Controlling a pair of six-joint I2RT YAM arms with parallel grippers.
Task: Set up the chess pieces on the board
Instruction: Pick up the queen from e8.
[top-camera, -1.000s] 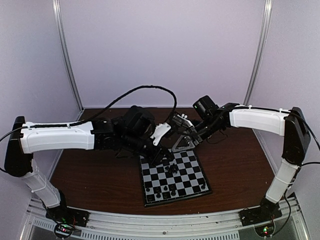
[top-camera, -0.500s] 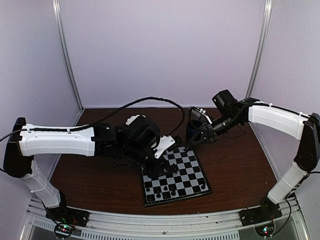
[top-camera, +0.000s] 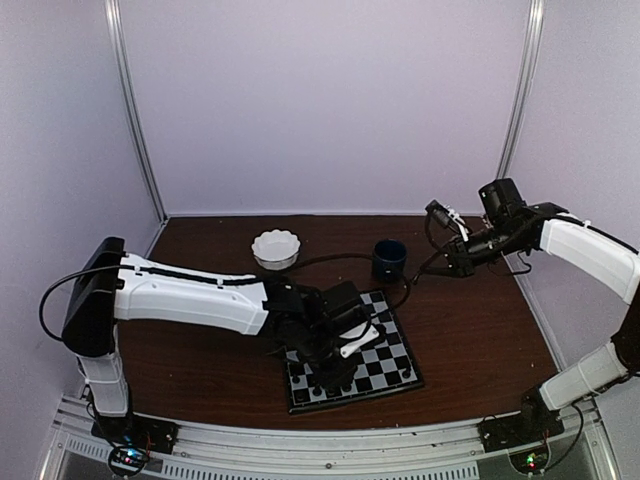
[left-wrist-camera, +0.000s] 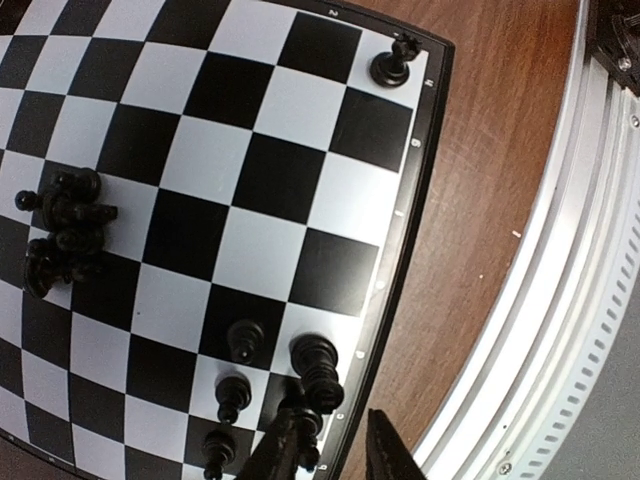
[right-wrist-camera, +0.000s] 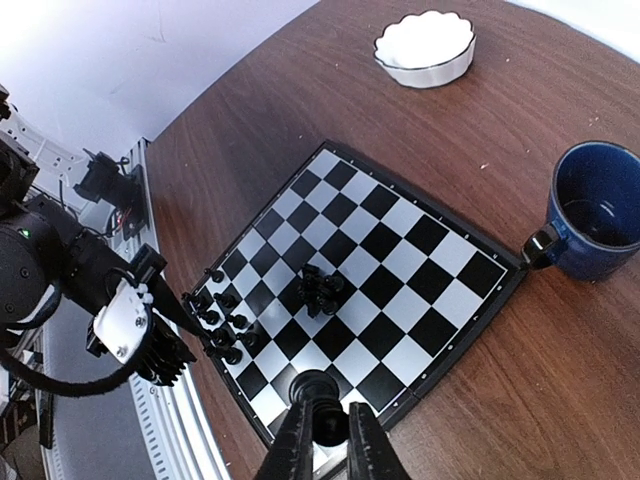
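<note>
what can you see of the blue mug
The mug is dark blue and glossy, ceramic by its look, with one small looped handle. It stands upright on the brown wooden table, just off the far right corner of the board, with the handle turned toward that corner. Whether the handle touches the board cannot be told. Its inside looks empty.

Robot lab test cell: plain pale wall panels (top-camera: 330, 100), aluminium corner posts (top-camera: 135, 110), brown tabletop (top-camera: 480, 340) fronted by slotted aluminium rail (top-camera: 330, 445), left arm (top-camera: 190, 295) and right arm (top-camera: 590, 250) bolted there, exposed cable (top-camera: 45, 300).
</note>
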